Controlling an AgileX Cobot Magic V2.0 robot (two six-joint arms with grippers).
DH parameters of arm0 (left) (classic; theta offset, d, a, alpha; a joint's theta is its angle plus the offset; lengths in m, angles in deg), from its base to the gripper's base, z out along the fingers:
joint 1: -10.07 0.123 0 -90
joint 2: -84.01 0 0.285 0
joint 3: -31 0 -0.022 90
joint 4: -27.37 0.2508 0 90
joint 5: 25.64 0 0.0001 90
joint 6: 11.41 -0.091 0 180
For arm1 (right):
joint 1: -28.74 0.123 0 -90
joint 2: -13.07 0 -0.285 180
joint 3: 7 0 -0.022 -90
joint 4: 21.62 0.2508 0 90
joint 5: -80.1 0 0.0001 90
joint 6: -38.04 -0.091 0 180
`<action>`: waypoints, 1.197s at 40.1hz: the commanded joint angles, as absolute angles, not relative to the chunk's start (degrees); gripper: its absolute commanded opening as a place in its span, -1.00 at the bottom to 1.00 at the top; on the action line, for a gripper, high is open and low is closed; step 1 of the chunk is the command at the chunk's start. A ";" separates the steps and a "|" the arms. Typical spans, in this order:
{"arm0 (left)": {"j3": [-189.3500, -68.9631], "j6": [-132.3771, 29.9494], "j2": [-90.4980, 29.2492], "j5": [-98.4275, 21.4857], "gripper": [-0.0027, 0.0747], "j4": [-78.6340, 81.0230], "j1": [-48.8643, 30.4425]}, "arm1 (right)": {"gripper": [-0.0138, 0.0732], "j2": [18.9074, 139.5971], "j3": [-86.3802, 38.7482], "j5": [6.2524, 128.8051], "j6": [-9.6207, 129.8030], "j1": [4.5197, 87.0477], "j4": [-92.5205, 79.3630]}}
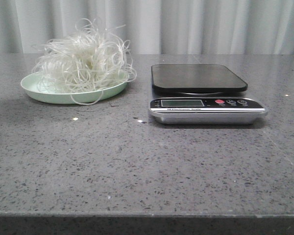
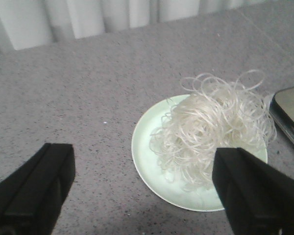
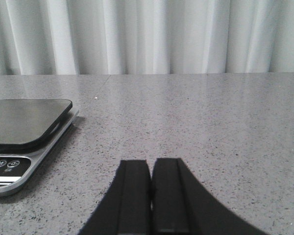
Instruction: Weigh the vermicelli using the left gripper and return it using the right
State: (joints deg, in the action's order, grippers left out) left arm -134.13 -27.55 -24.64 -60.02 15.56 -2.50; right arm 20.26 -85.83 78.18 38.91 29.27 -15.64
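Black left pincer (image 2: 142, 196) hangs spread wide to the left of the vermicelli (image 1: 83, 61), a fluffy white tangle heaped on its green plate (image 1: 44, 93). Only the right wrist view shows the right pincer (image 3: 151, 196), clenched on nothing beside the scale (image 1: 201, 78).

Translucent-white vermicelli (image 1: 83, 61) fills a pale green plate (image 1: 44, 93). The scale (image 1: 206, 100) has a glossy black platform, silver body and one red button. The counter (image 1: 137, 166) is grey, speckled dark and light. Both claws are black: left claw (image 2: 142, 196), right claw (image 3: 151, 196).

The vermicelli (image 1: 83, 58) on the plate (image 1: 39, 90) and the scale (image 1: 201, 90) are standing near each other; the table (image 1: 137, 166) before them is lying open.
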 commanded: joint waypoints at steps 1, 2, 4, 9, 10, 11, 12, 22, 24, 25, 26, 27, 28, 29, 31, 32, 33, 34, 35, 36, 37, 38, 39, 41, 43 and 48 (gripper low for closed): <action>-139.15 -32.72 -20.52 -59.17 0.69 10.45 -3.92 | -0.33 19.31 -85.37 82.80 39.01 29.26 -15.80; -139.73 -33.83 -19.81 -59.43 0.69 9.39 -3.94 | -0.33 19.36 -85.37 82.79 39.01 29.26 -15.80; -141.01 -35.98 -17.39 -60.09 0.69 7.20 -4.09 | -0.33 19.36 -85.37 82.79 39.01 29.26 -15.80; -143.45 -38.62 -11.38 -60.72 0.69 4.38 -4.09 | -0.33 19.36 -85.37 82.79 39.01 29.26 -15.80; -143.77 -38.62 -10.42 -60.72 0.69 4.38 -4.09 | -0.33 19.36 -85.37 82.79 39.01 29.26 -15.80; -143.97 -38.62 -9.20 -60.72 0.69 4.38 -4.09 | -0.33 19.36 -85.37 82.79 39.01 29.26 -15.80; -144.42 -38.62 -8.34 -60.72 0.69 4.25 -4.09 | -0.33 19.36 -85.37 82.79 39.01 29.26 -15.80; -146.12 -42.54 -0.51 -60.65 0.68 -3.80 -4.09 | -0.33 19.36 -85.37 82.79 39.01 29.26 -15.80; -146.12 -43.37 0.63 -60.38 0.68 -5.17 -4.09 | -0.33 19.36 -85.37 82.79 39.01 29.26 -15.80; -146.12 -43.37 1.06 -60.25 0.68 -5.50 -4.09 | -0.33 19.36 -85.37 82.79 39.01 29.26 -15.80; -146.12 -43.46 1.66 -59.99 0.68 -5.70 -4.09 | -0.33 19.36 -85.37 82.79 39.01 29.26 -15.80; -146.12 -43.46 2.09 -59.85 0.68 -5.80 -4.09 | -0.33 19.36 -85.37 82.79 39.01 29.26 -15.80; -146.12 -43.46 2.64 -59.60 0.68 -5.80 -4.09 | -0.33 19.36 -85.37 82.79 39.01 29.26 -15.80; -146.12 -43.46 3.08 -59.48 0.68 -5.80 -4.09 | -0.33 19.36 -85.37 82.79 39.01 29.26 -15.80; -146.12 -43.46 4.09 -58.54 0.68 -6.43 -4.09 | -0.33 19.34 -85.37 82.79 39.01 29.26 -15.80; -146.12 -43.46 4.62 -58.14 0.68 -7.04 -4.09 | -0.33 19.34 -85.37 82.79 39.01 29.26 -15.80; -146.12 -43.60 5.13 -57.71 0.68 -7.60 -4.09 | -0.33 19.34 -85.37 82.79 39.01 29.26 -15.80; -146.12 -43.60 5.52 -57.29 0.67 -7.99 -4.09 | -0.33 19.34 -85.37 82.79 39.01 29.26 -15.80; -146.12 -43.60 6.14 -56.67 0.67 -8.24 -4.09 | -0.33 19.34 -85.37 82.70 39.01 29.26 -15.80; -146.12 -43.60 6.58 -56.38 0.67 -8.38 -4.09 | -0.33 19.34 -85.37 82.70 39.01 29.26 -15.80; -146.12 -43.60 7.15 -55.99 0.67 -8.50 -4.09 | -0.33 19.34 -85.37 82.67 39.01 29.26 -15.80; -146.12 -43.60 7.58 -55.74 0.67 -8.64 -4.09 | -0.33 19.34 -85.37 82.61 39.01 29.26 -15.80; -146.12 -43.60 7.97 -55.63 0.67 -8.86 -4.09 | -0.33 19.34 -85.37 82.55 39.01 29.26 -15.80; -146.12 -43.60 8.89 -55.63 0.67 -9.45 -4.09 | -0.33 19.34 -85.37 82.44 39.01 29.26 -15.80; -146.12 -43.60 9.55 -55.74 0.67 -9.77 -4.09 | -0.33 19.34 -85.37 82.44 39.01 29.26 -15.80; -146.12 -43.60 9.94 -55.95 0.56 -9.92 -4.09 | -0.33 19.34 -85.37 82.44 39.01 29.26 -15.80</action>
State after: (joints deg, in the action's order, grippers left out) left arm -144.28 -43.63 12.05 -58.37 -8.17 -3.73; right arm 20.26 -85.83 78.18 38.91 29.27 -15.64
